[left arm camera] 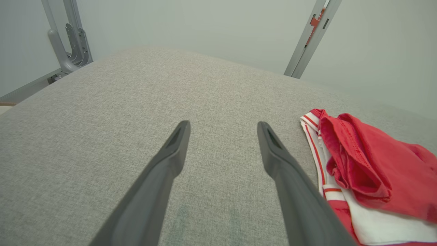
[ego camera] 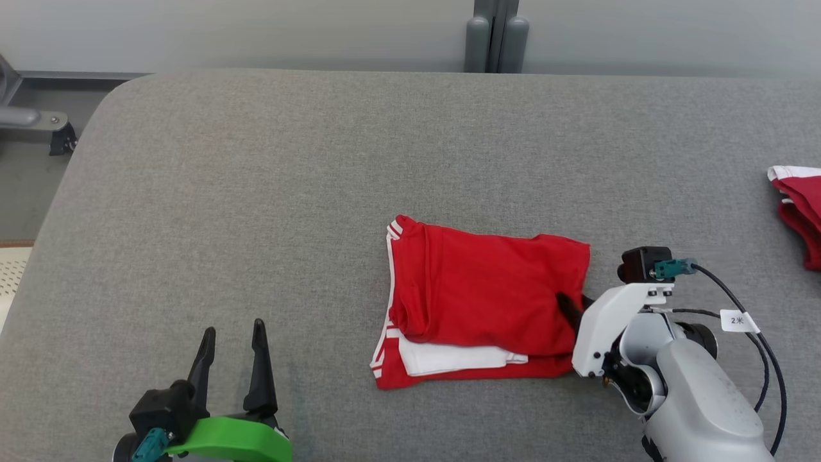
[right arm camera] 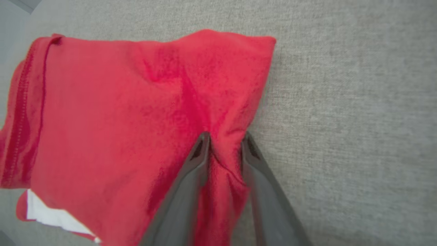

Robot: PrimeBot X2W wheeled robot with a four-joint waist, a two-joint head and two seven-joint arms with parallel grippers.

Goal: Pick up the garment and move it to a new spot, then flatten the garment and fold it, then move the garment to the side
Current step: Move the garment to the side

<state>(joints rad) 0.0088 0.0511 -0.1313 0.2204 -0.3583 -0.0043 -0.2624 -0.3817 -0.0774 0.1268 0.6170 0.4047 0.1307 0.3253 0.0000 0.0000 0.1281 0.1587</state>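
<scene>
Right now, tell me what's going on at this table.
The right jaws pinch the right edge of the folded red and white fabric garment, which lies on the grey fabric-covered table. The left jaws stand open above bare table to its left, touching nothing. Another red and white cloth lies at the far right.

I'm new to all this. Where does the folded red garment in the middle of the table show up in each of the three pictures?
Head view: red garment, just right of centre, in the lower half.
Left wrist view: red garment, at the right edge, lower half.
Right wrist view: red garment, left and centre, a ridge of it pinched by the right gripper.
Shared landmark: its white layer peeking from under the red fold.
</scene>
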